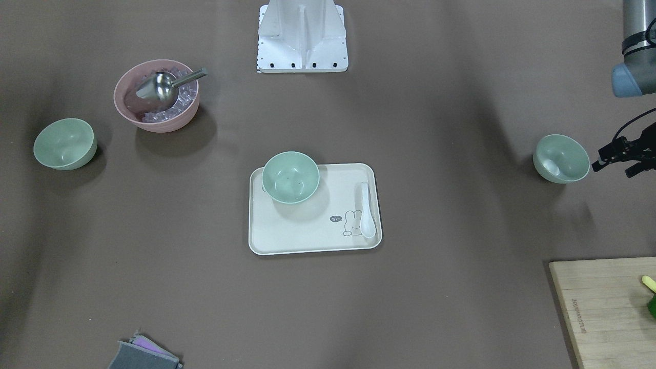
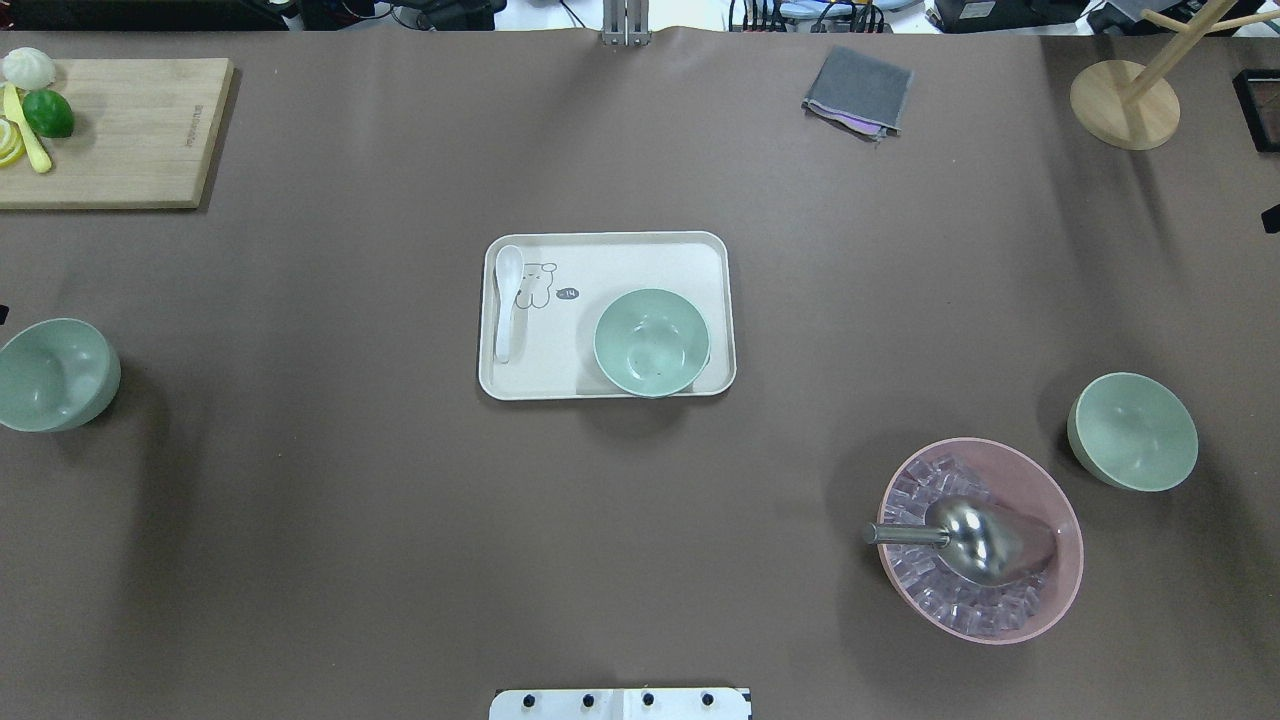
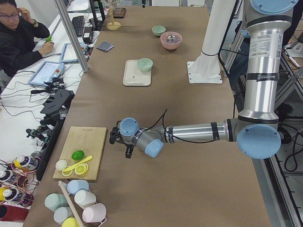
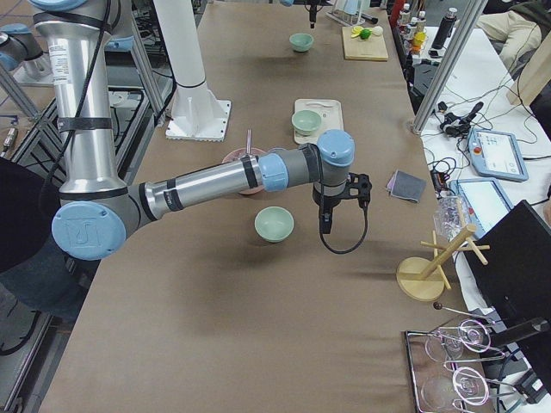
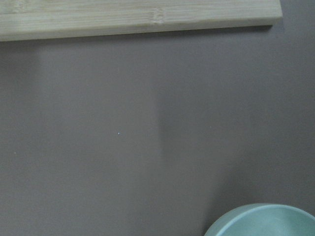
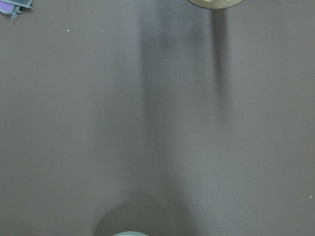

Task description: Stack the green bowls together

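Observation:
Three pale green bowls stand apart. One (image 2: pixel 651 342) sits on the cream tray (image 2: pixel 610 255) at the table's middle. One (image 2: pixel 55 375) is at my left, and its rim shows in the left wrist view (image 5: pixel 266 221). One (image 2: pixel 1133 432) is at my right, next to the pink bowl. My left gripper (image 3: pixel 127 151) hangs above the table just outside the left bowl (image 1: pixel 561 159). My right gripper (image 4: pixel 325 225) hangs just outside the right bowl (image 4: pixel 274 224). Both grippers are open. No fingers show in the wrist views.
A pink bowl (image 2: pixel 980 540) holds ice and a metal scoop (image 2: pixel 970 540). A white spoon (image 2: pixel 508 300) lies on the tray. A cutting board (image 2: pixel 110 130) with fruit is far left, a grey cloth (image 2: pixel 858 90) and a wooden stand (image 2: pixel 1125 105) far right.

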Tool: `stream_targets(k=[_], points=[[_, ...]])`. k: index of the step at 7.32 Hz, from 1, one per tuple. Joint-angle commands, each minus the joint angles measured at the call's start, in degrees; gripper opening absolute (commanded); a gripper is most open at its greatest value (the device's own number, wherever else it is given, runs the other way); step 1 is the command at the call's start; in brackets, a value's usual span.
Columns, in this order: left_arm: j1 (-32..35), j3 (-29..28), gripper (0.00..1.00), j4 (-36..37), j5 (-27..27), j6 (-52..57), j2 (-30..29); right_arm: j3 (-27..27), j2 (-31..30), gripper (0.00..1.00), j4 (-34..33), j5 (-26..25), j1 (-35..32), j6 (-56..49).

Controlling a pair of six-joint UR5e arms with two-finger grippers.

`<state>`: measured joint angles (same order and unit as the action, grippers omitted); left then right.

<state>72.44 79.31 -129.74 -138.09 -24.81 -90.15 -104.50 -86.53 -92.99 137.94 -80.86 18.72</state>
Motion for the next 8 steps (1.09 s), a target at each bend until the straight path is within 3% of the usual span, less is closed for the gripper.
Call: stream_targets(k=[1,4,5,6,7,8], points=[[-3.1,0.1,0.98,-0.2,-0.2,-0.2,-0.1,0.0,0.1,1.0,-0.1,0.1,0.2,0.2],[-6.8,0.1,0.96,-0.4,0.2,-0.2,0.2,0.3,0.3,1.0,0.1,-0.1,0.5,0.2],[-6.8,0.0,0.57,-0.6,0.3,-0.2,0.4,0.4,0.9,1.0,-0.2,-0.1,0.6,0.2],[-6.8,-0.2,0.28,-0.6,0.3,0.0,0.4,0.4,0.9,1.0,-0.3,-0.1,0.7,0.2],[-6.8,0.1,0.06,-0.6,0.3,0.2,0.5,0.4,1.1,1.0,-0.3,-0.1,1.0,0.2],[-6.6,0.8,0.0,-0.6,0.2,0.2,0.6,0.8,1.7,1.0,-0.4,-0.1,1.5,0.2]])
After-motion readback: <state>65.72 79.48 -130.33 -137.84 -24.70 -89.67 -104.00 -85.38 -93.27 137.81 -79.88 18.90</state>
